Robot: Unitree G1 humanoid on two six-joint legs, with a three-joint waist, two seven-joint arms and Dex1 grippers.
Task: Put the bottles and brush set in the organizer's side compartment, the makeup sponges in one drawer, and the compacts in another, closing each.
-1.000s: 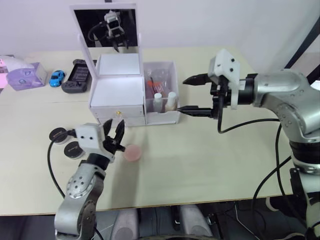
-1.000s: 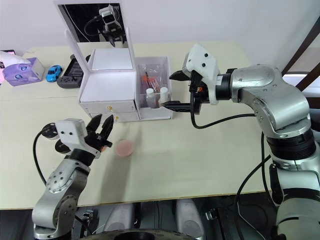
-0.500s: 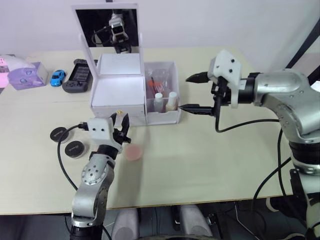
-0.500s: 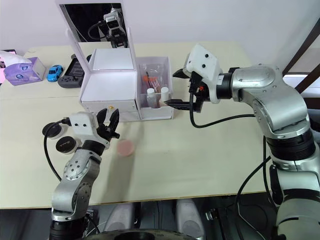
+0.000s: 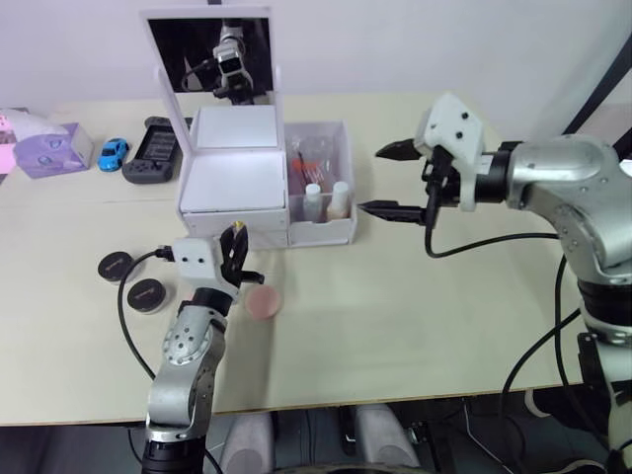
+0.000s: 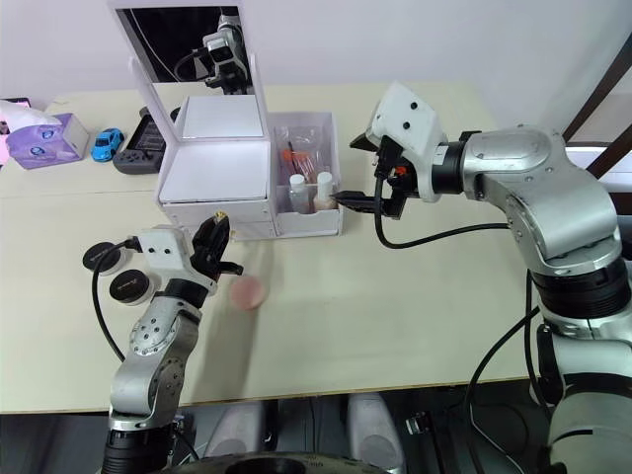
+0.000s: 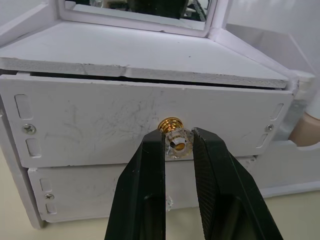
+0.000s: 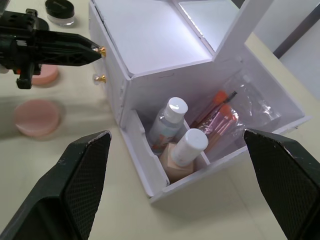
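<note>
Beige tabletop (image 5: 444, 326), white wall behind; no brand, label or writing legible on any item. Stowed in the side compartment (image 8: 227, 165) of the organizer (image 5: 237, 178): both bottles (image 8: 170, 120) and the brush set (image 8: 220, 112). Outstanding, by appearance: two makeup sponges (image 8: 37, 114) and black compacts (image 5: 146, 291) on the table; left gripper (image 7: 177, 145) narrowly parted, fingers flanking the upper drawer knob (image 7: 171, 125), grip unconfirmed; right gripper (image 8: 175, 195) wide open, empty, near the compartment.

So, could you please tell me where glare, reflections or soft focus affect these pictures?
Left wrist view: the black fingers look soft up close, while the gold drawer knob between them is sharp. Left eye view: the tall rectangular mirror reflects the robot's left arm. Right wrist view: the white organizer's top shines bright, and the clear plastic brush pouch glints.
</note>
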